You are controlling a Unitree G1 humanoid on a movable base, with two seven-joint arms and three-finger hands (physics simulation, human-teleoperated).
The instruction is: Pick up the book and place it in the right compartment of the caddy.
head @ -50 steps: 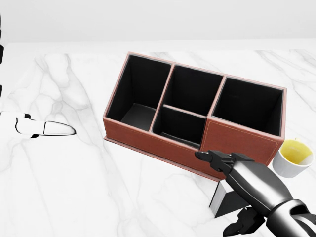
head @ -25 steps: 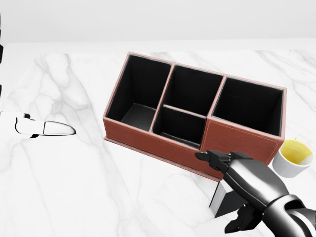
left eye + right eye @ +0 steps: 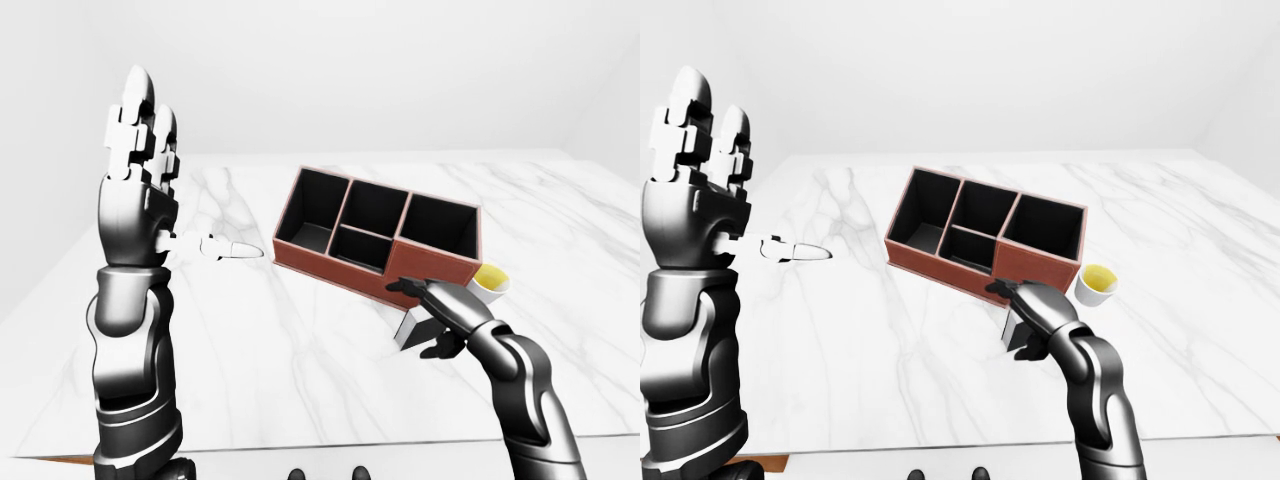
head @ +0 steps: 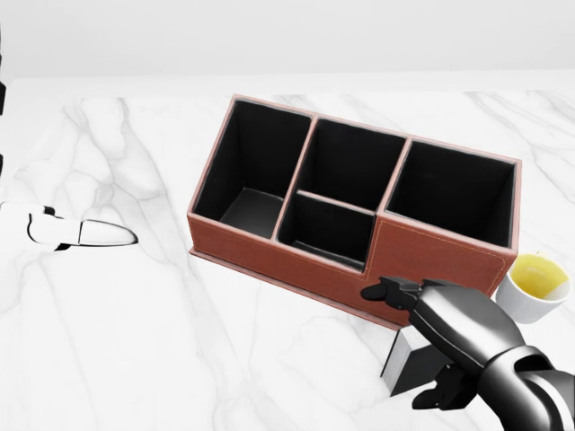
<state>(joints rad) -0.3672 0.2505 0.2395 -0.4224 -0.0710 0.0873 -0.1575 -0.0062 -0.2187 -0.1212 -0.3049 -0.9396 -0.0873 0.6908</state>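
Marble table (image 4: 135, 314) is seen holding a brown caddy (image 4: 422, 256) with black compartments. The book (image 4: 409, 364) (dark, with a pale edge) lies on the table just below the caddy's right compartment. The right hand (image 4: 431, 346) is curled over the book, one finger above and one below, but a firm grip cannot be told. The left hand (image 3: 138, 130) is held up high, fingers straight. A white cup (image 4: 535, 287) sits right of the caddy.

We see the book (image 4: 409, 364) — small, dark, pale-edged — lying on the marble just below the brown caddy (image 4: 296, 256), whose 4 black compartments stand empty.
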